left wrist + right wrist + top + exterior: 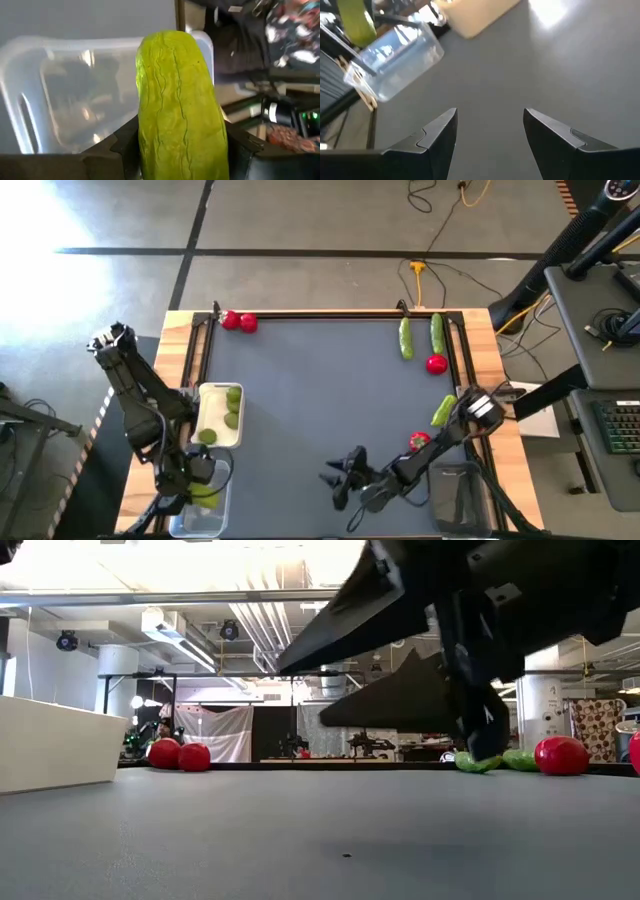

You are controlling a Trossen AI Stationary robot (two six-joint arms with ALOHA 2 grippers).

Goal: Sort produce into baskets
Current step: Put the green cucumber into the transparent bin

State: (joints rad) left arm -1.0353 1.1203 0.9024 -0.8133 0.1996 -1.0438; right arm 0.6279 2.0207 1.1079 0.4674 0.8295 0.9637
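We are finding the left gripper (182, 150) pinching a long green cucumber (180, 110) between its fingers, holding it over the clear tub (205, 505) at the table's near-left corner; the cucumber is hanging above the tub's open interior, not lying in it. Just beyond that tub, the white tray (219, 416) is holding four limes (232, 407).

The right gripper (490, 135) is hovering over bare mat near the front centre — its fingers are standing spread, with nothing between them.

We are noting the dark grey mat (320, 400) carrying two red pieces (239, 322) at its far-left corner, two cucumbers (421, 336) and a red piece (436, 364) at far right, and another cucumber (443, 411) and red piece (419, 441) by the right arm. A second clear tub (455, 495) is sitting at near right.

Beyond the table, the low view is showing a workshop with ceiling pipes.
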